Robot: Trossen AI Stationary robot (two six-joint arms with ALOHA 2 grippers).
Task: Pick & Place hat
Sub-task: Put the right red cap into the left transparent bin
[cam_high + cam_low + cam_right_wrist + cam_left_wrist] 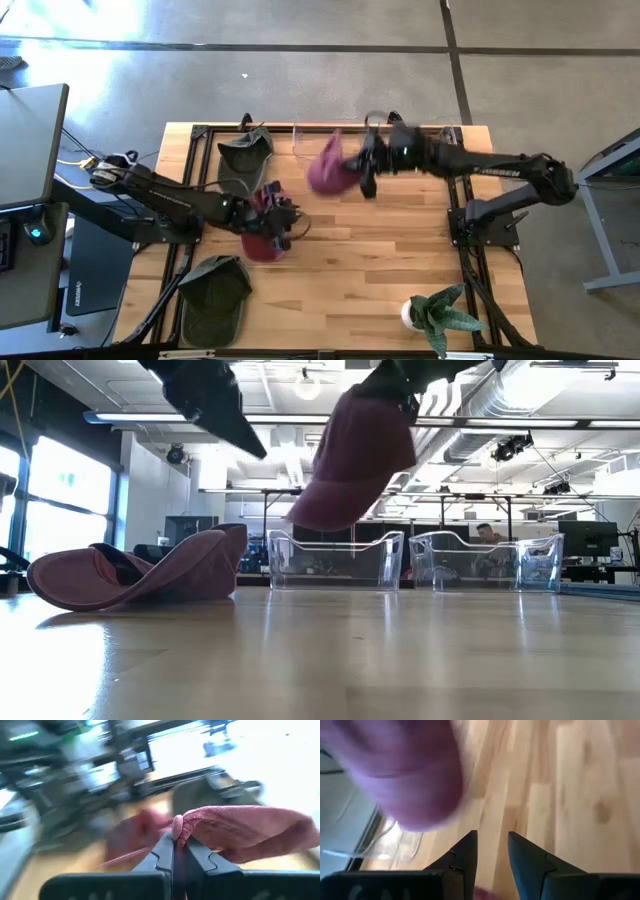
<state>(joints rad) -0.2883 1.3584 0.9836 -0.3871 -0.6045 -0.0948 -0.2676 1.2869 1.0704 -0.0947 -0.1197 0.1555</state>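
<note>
Now, operator, your view near to far: dark green cap (213,292) lies at near edge of surface (380,260). Left gripper (283,222), fingers slightly parted and empty, hovers over maroon cap (262,243) at mid-surface. Right gripper (362,168) pinches pink hat (330,168) by fabric, held aloft near clear bins (335,560) at far edge.

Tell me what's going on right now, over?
Right gripper shut on pink cap, held high near the clear bins. Left gripper open above maroon cap on the table. Nothing blocking.
</note>
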